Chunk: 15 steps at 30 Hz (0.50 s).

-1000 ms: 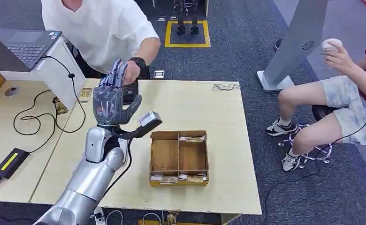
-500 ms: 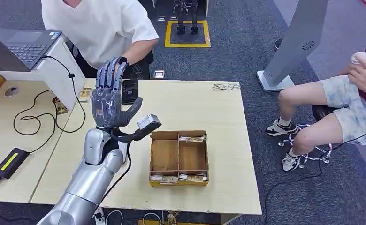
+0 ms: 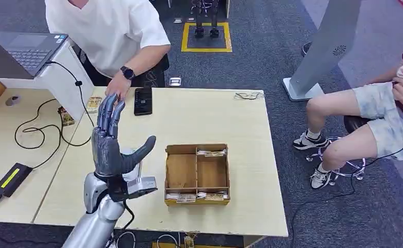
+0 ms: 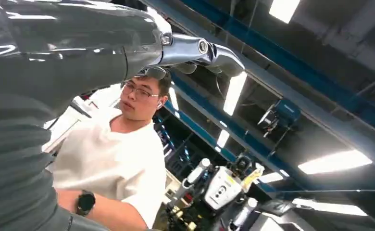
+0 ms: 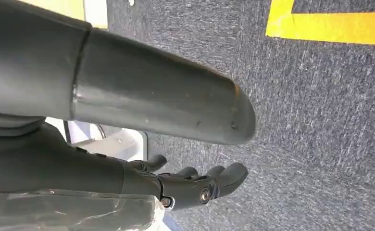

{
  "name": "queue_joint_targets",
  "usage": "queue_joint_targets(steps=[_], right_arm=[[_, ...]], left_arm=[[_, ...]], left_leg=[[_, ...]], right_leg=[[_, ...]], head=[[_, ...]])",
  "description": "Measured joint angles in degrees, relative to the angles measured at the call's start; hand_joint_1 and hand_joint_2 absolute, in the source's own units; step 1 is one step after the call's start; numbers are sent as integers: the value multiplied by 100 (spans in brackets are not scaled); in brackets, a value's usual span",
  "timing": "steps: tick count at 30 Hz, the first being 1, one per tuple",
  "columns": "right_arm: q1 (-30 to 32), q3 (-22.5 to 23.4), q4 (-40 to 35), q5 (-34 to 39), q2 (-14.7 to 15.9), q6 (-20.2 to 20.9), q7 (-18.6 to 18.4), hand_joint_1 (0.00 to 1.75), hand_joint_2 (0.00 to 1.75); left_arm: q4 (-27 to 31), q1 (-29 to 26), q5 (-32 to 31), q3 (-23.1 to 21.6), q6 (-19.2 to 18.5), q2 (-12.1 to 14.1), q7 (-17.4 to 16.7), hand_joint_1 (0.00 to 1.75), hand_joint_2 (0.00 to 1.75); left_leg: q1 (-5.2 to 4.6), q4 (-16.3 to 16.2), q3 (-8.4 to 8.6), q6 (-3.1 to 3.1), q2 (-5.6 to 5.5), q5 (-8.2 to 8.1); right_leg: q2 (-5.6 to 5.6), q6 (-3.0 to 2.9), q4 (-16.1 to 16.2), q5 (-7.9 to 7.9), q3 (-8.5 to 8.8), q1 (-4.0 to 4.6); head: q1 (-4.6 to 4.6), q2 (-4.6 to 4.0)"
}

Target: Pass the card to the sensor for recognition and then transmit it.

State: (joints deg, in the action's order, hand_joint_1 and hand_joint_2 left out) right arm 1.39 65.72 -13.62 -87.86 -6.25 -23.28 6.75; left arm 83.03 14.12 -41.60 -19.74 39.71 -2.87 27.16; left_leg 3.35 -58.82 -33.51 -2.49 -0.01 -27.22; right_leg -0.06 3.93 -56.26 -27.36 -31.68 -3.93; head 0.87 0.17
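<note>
- The card itself cannot be made out anywhere; a black flat rectangular sensor device [image 3: 143,101] lies on the pale wooden counter [image 3: 241,155] near its far edge.
- The robot's grey many-fingered left hand [image 3: 110,142] is raised upright above the counter's near left part, back showing, its fingers [image 3: 108,111] extended and spread with the thumb out to the side, holding nothing.
- Just beyond those fingertips, the hand of a person in a white T-shirt [image 3: 118,85], with a dark wristwatch, rests at the far counter edge beside the sensor device.
- The robot's dark right hand [image 5: 195,185] hangs over grey carpet floor [image 5: 320,120], its fingers loosely bent and holding nothing.
- A brown cardboard divided tray [image 3: 197,173] sits on the counter to the right of the left hand, with small packets in its far and near compartments.
- An open grey laptop [image 3: 24,49] stands on a raised white stand at the far left.
- A seated person in grey shorts [image 3: 380,111] is to the right, off the counter.
</note>
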Motion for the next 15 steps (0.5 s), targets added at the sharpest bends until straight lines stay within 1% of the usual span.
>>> queue_joint_targets(steps=[6,10,14,15], right_arm=[[37,94,-142,-28,-33,28,48,0,0],[68,184,-282,-46,-83,109,81,0,0],[86,300,-448,-144,-162,225,81,0,0],[92,324,-494,-149,-179,258,83,0,0]], left_arm=[[293,-408,145,-96,0,143,191,0,175],[433,-606,171,-333,-11,243,219,0,175],[516,-796,118,-633,-79,335,319,0,175],[518,-843,125,-706,-101,352,361,0,0]], left_leg=[[0,0,1,0,0,0],[0,0,1,0,0,0],[0,0,1,0,0,0],[0,0,0,0,0,0]], right_leg=[[0,0,0,0,0,0],[0,0,0,0,0,0],[0,0,0,0,0,0],[0,0,0,0,-1,0]], head=[[2,0],[0,0],[2,0],[0,0]])
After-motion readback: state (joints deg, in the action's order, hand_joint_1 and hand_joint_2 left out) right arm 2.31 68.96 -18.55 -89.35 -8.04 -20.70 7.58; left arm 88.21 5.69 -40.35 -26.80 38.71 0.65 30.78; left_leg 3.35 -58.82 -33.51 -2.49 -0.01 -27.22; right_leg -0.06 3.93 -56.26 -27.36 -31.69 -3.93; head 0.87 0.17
